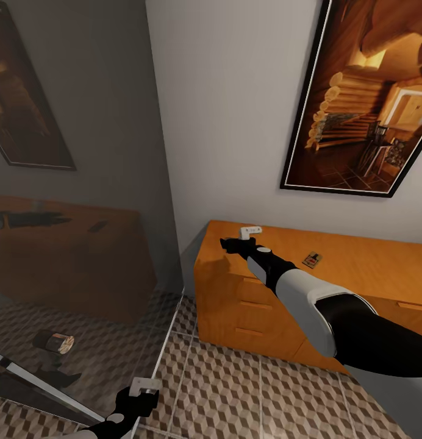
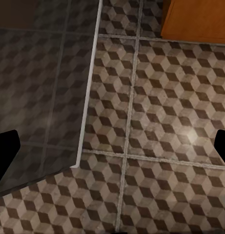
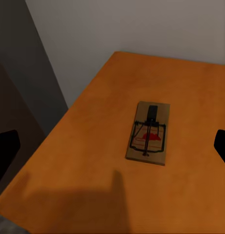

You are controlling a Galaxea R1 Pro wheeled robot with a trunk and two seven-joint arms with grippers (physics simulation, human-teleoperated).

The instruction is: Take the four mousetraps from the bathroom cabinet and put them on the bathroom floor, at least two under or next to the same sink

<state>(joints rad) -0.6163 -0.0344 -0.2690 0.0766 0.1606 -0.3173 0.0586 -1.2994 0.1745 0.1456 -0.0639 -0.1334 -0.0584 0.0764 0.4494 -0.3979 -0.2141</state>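
One mousetrap (image 1: 311, 260), a small tan board with dark metal parts, lies on the flat top of the orange-brown cabinet (image 1: 369, 274). My right gripper (image 1: 230, 244) reaches over the cabinet's left end, to the left of that trap. In the right wrist view a mousetrap (image 3: 149, 132) lies flat on the cabinet top (image 3: 78, 146), just ahead of my right gripper (image 3: 114, 146), which is open and holds nothing. My left gripper (image 1: 141, 396) hangs low over the bathroom floor (image 1: 235, 396), open and empty (image 2: 112, 146). The bathroom sink is out of view.
A tall glass panel (image 1: 83, 274) stands left of the cabinet, its bottom edge (image 2: 88, 107) running across the cube-pattern tiles (image 2: 161, 112). A framed painting (image 1: 363, 97) hangs on the wall above the cabinet. Drawer fronts with bar handles (image 1: 253, 305) face the open floor.
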